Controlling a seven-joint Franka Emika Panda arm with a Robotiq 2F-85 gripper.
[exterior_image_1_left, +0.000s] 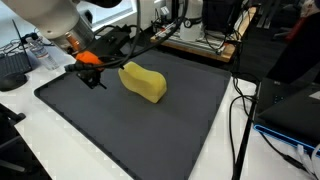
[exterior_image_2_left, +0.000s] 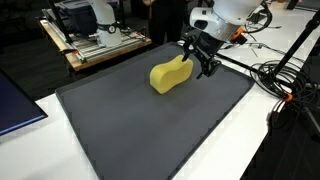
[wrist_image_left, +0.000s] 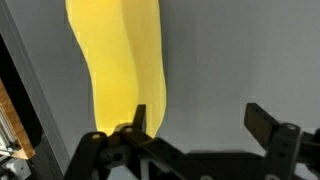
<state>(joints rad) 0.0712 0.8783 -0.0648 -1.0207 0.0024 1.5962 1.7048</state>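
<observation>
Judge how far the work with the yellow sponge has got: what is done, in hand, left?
Done: the fingers are beside the sponge on the dark mat. In hand: the wrist view shows them open, one over the sponge's edge, nothing gripped. Left: probably closing on it and lifting; it lies flat on the mat.

Dark grey mat (exterior_image_2_left: 150, 135) covers a white table (exterior_image_2_left: 255, 140). Just behind the gripper (exterior_image_2_left: 203, 63), off the mat: loose black cables (exterior_image_2_left: 285, 80) on the tabletop. To its side, past the mat's far edge: wooden bench (exterior_image_2_left: 100, 50) loaded with equipment. Even indoor light.
</observation>
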